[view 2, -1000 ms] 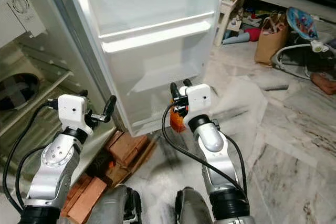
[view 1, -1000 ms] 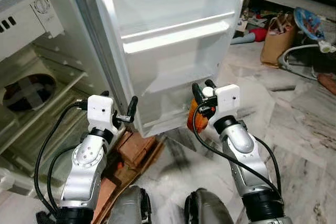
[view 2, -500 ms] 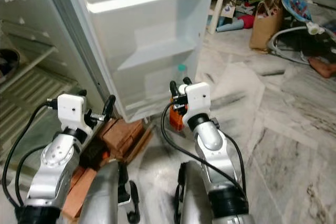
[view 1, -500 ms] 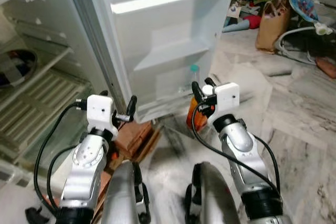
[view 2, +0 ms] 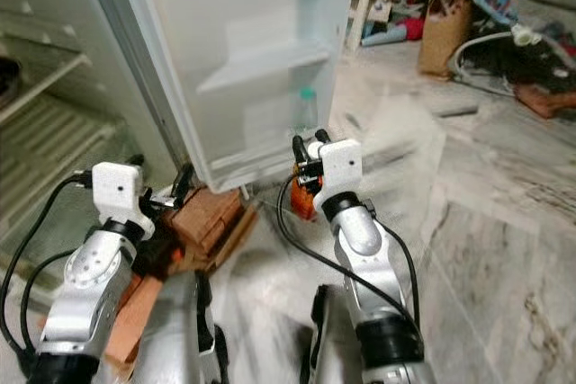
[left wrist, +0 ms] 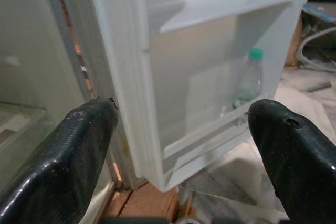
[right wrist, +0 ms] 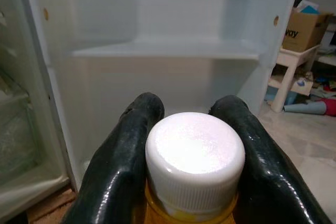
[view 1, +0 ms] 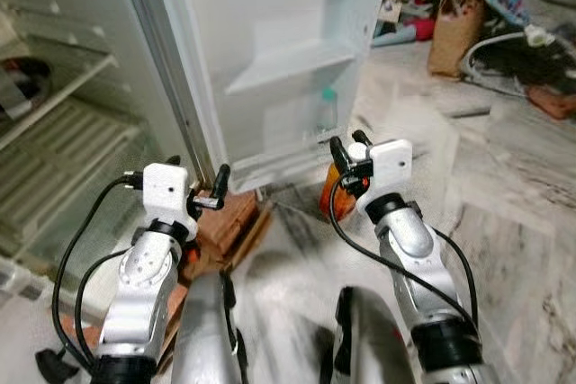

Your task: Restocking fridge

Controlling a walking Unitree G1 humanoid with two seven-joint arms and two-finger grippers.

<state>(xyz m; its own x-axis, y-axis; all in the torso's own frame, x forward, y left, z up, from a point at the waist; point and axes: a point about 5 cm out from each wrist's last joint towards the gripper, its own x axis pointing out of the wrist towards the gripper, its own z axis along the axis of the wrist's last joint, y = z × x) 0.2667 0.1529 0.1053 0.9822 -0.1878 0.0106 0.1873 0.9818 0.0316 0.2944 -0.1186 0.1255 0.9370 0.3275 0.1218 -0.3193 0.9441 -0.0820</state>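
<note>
Orange bottle (view 1: 331, 193), white-capped, sits clamped in the right gripper (view 1: 346, 152) at frame centre, facing the fridge door (view 1: 270, 51). Left gripper (left wrist: 178, 145) hangs wide open. Best placement: keep it upright, beside the water bottle (view 1: 327, 112) on the bottom shelf.

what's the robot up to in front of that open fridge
It is restocking. The right gripper holds an orange bottle with a white cap, its fingers pinched around the neck, facing the open fridge door. A clear bottle with a green cap already stands in the bottom door shelf. The left gripper is open and empty.
</note>
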